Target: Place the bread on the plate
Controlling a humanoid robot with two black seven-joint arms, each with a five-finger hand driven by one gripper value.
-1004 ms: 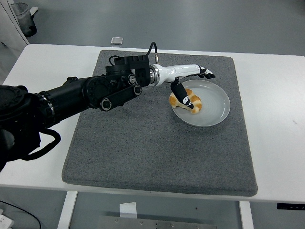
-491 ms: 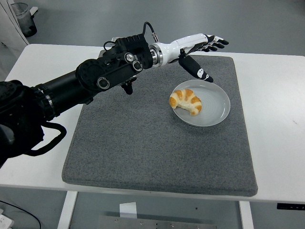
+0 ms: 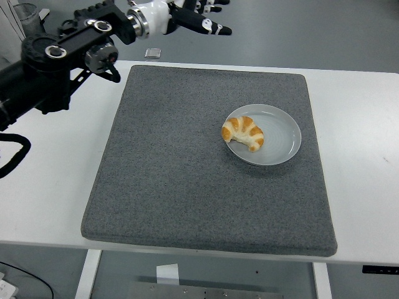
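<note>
Moved: left arm has swung way up and off to the far left since half a second ago, when it was hanging just past the plate's far rim; a second ago its fingers were right on the bread
Left hand: white-and-black five-fingered left hand (image 3: 199,15) sits at the very top edge of the picture now, past the far edge of the tabletop, partly cropped; fingers stretched out loose and holding nothing
Left arm: bulky black left arm (image 3: 56,59) comes in from the left edge and angles up toward the far side, well apart from the plate
Bread: golden-brown crescent-shaped croissant bread (image 3: 244,132) lies on the plate, over on its left part, with the left end right at the rim
Plate: round pale grey shallow plate (image 3: 283,137) sits on the mat, right of centre and toward the far half
Mat: big dark grey felt-looking square mat (image 3: 187,187) covers most of the white tabletop (image 3: 361,156)
Extra: small flat silvery square object (image 3: 153,53) on the floor just beyond the table's far edge, too small to tell what it is
Right arm: nowhere in the shot
</note>
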